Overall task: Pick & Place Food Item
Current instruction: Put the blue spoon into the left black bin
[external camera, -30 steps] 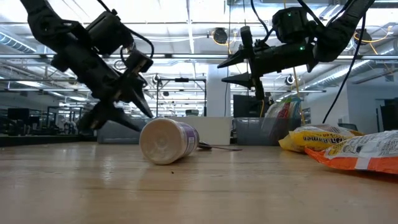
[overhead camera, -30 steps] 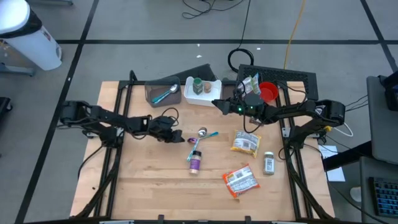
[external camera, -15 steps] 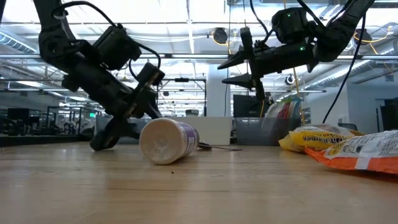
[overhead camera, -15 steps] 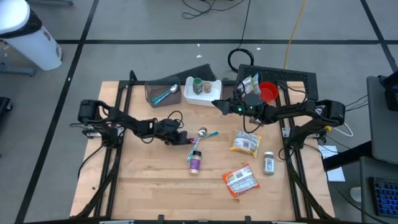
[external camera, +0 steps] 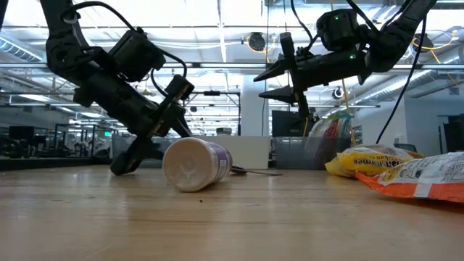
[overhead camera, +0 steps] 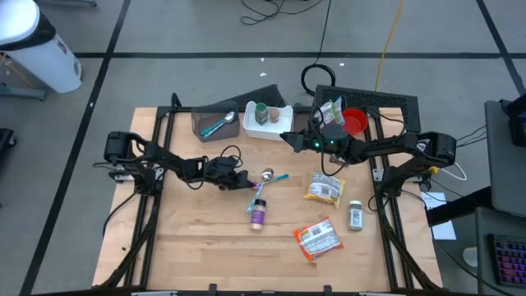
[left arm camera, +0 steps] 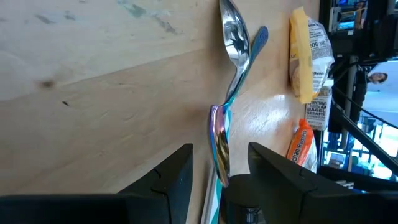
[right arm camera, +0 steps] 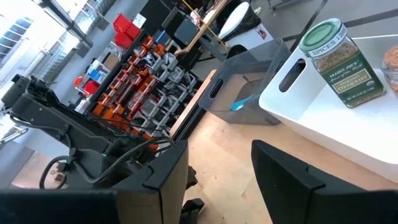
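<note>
My left gripper [overhead camera: 243, 182] is low over the middle of the table, open. In the left wrist view its fingers [left arm camera: 179, 171] stand on either side of the handle of a shiny spoon [left arm camera: 219, 146], beside a blue-handled spoon [left arm camera: 255, 43]. A purple-labelled jar [overhead camera: 258, 215] lies on its side near them. A yellow food packet [overhead camera: 323, 189] and an orange packet [overhead camera: 317, 238] lie flat to the right. My right gripper [overhead camera: 288, 137] hangs open in the air by the white bin [overhead camera: 267, 127].
The white bin holds a spice jar [right arm camera: 339, 62]. A grey bin [overhead camera: 215, 122] with a teal spoon stands left of it, and a red cup [overhead camera: 353, 122] is at the far right. A small spice jar [overhead camera: 355, 215] stands near the packets. Bare wood lies along the near edge.
My left gripper has gone down and toward the table's right edge, up to the spoons, and tipped lower. It has been still for the last half second. The spoons, the purple-labelled jar and the packets have stayed in place.
</note>
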Tool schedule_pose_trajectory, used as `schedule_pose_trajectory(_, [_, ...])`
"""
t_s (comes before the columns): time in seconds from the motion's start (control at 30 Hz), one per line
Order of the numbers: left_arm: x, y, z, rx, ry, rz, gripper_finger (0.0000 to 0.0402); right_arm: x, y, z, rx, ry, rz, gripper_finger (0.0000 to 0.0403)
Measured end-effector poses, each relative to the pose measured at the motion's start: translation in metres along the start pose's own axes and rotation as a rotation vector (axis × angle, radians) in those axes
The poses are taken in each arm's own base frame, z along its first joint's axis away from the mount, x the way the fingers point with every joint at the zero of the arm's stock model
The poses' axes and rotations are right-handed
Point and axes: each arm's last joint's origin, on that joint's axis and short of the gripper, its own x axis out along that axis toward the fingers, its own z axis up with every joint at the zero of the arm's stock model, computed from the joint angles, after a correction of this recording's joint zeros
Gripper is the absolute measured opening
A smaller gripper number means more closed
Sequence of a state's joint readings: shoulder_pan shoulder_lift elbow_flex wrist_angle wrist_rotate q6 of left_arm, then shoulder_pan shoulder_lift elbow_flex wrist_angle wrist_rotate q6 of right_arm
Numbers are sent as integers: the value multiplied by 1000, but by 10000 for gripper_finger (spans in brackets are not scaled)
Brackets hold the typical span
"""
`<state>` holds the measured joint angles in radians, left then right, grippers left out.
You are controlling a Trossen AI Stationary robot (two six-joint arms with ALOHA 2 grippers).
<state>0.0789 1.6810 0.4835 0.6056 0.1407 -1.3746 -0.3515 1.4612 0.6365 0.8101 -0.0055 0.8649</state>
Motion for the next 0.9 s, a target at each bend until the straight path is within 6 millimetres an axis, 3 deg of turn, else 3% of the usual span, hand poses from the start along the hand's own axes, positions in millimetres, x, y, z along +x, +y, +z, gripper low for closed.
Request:
schedule_pose_trajectory(0.2, [0, 1, 0, -2, 16, 3, 136, 0, 0, 0, -21, 0, 0, 169])
schedule_pose_trajectory(0.47, [0, 0, -1, 23, 17, 0, 18, 0, 0, 0, -21, -2, -1, 169])
schedule_pose_trajectory(0.67, [0, -4, 3, 68, 57, -61, 7, 0, 0, 0, -21, -2, -1, 169])
schedule_pose_trajectory(0.8, [-2, -24, 13, 137, 126, -164, 6, 0, 2, 2, -21, -14, 21, 169])
schedule_pose_trajectory(0.9, [-8, -48, 21, 228, 130, -224, 5, -1, 8, 7, -53, -22, 131, 169])
